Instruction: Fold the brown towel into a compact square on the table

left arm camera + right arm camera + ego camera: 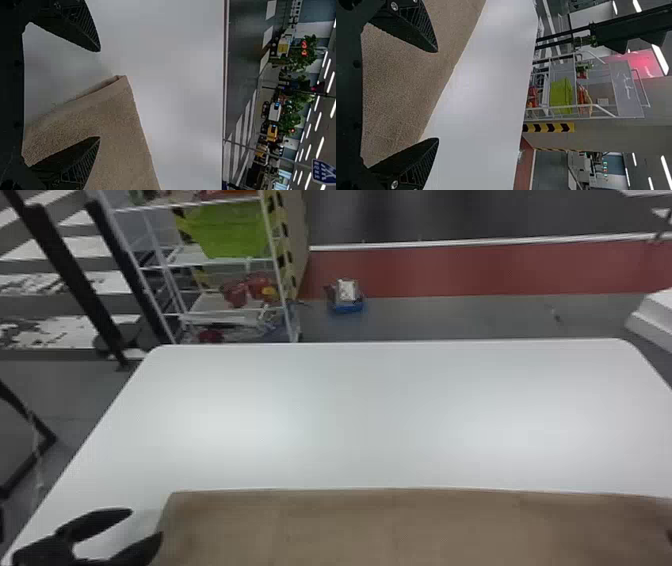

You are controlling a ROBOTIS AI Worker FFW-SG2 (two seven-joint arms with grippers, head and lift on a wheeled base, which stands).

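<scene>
The brown towel (390, 530) is lying wide across the tabletop (380, 415) at the bottom of the frame, apparently awaiting most of its folds toward a square; the left tool (147, 523), lower left, and right tool (438, 95) are standing open and empty.

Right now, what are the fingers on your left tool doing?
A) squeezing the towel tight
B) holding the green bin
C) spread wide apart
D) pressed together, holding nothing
C: the left tool has its two black fingers spread, with bare white table showing in the gap between them, by the left end of the brown towel.
</scene>
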